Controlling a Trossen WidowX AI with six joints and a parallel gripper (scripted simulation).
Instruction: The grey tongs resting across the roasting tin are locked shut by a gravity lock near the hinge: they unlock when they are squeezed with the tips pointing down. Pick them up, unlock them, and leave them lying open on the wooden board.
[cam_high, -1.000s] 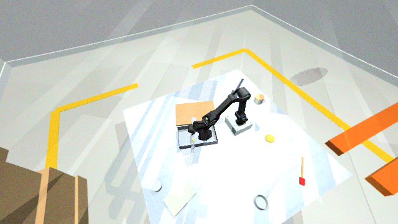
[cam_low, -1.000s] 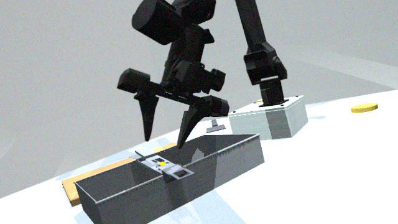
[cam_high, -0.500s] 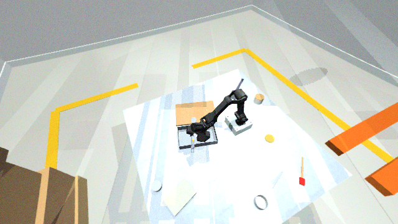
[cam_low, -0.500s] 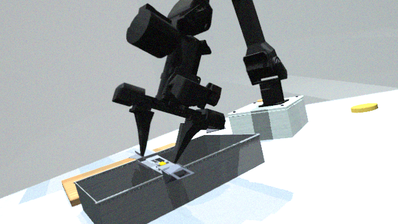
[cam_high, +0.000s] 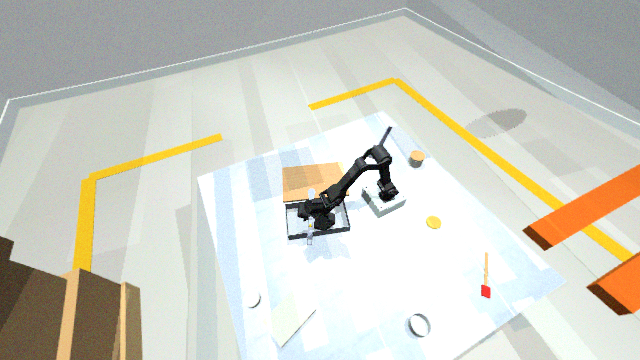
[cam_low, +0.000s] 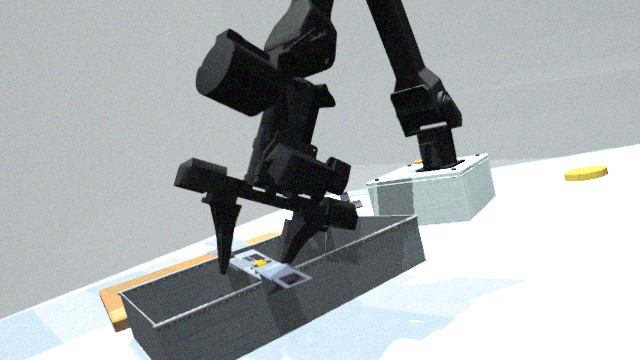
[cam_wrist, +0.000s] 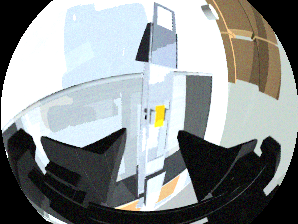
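Note:
The grey tongs (cam_high: 310, 236) (cam_low: 291, 276) (cam_wrist: 162, 42) lie flat across the roasting tin (cam_high: 332, 231) (cam_low: 360, 267) (cam_wrist: 198, 107), arms together, with a yellow piece near the middle. One end juts over the tin's near wall in the exterior view. My gripper (cam_low: 255, 266) (cam_wrist: 152, 133) is open and points down, one finger on each side of the tongs, the tips about level with them. No touch shows in the wrist view. The wooden board (cam_high: 307, 180) (cam_low: 160, 275) (cam_wrist: 170, 189) lies beside the tin. The arm partly hides the tongs in the top view.
The arm's pale base (cam_high: 384, 206) (cam_low: 430, 200) stands beside the tin. A yellow disc (cam_high: 433, 222) (cam_low: 586, 174) and a round wooden-topped pot (cam_high: 416, 159) are farther off. A red-ended tool (cam_high: 485, 291), a ring (cam_high: 411, 326) and a pale slab (cam_high: 290, 322) lie apart from it.

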